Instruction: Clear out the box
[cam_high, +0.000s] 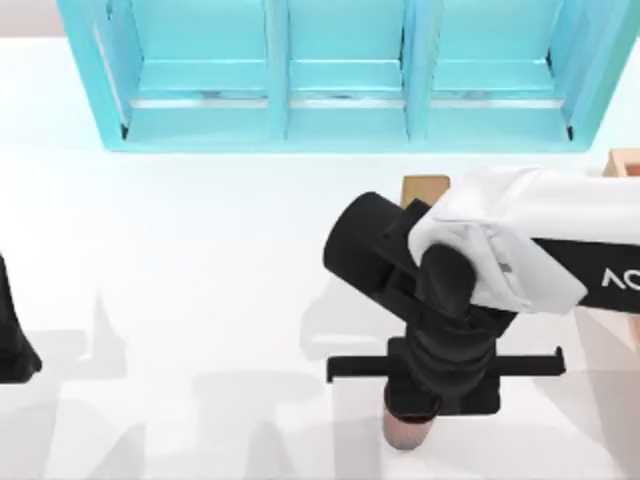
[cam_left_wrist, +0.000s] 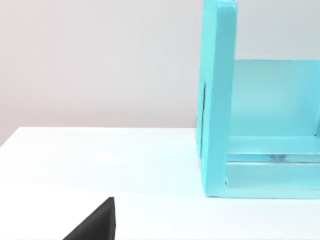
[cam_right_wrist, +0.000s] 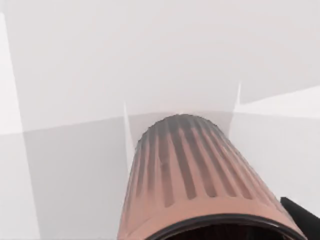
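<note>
At the near edge of the white bench (cam_high: 180, 300), right of centre, one ribbed terracotta-coloured cup (cam_high: 408, 430) with a dark rim pokes out from beneath the right gripper (cam_high: 430, 400) of the AgileX pair. The right wrist view looks along the cup's grooved side, the dark rim close to the camera and the closed end pointing away over the bench. One black finger (cam_right_wrist: 302, 212) of the gripper shows just beside the rim; whether the gripper is pinching the cup or spread around it cannot be told. The right arm (cam_high: 520, 250), black with a white shell, reaches in from the right edge and covers much of the right half of the bench.

At the far left edge, the left arm (cam_high: 15, 335) sits parked, a single dark shape; a black corner of the left gripper (cam_left_wrist: 97, 222) shows in its wrist view, and its spread cannot be told.

Farther back, a tan block (cam_high: 425, 188) peeks out from behind the right arm, and a second tan piece (cam_high: 625, 162) shows at the right edge; both look like parts of one box, mostly hidden by the arm.

Farthest away stands one turquoise shelf (cam_high: 280, 70) with three bays, spanning most of the bench's far side.
</note>
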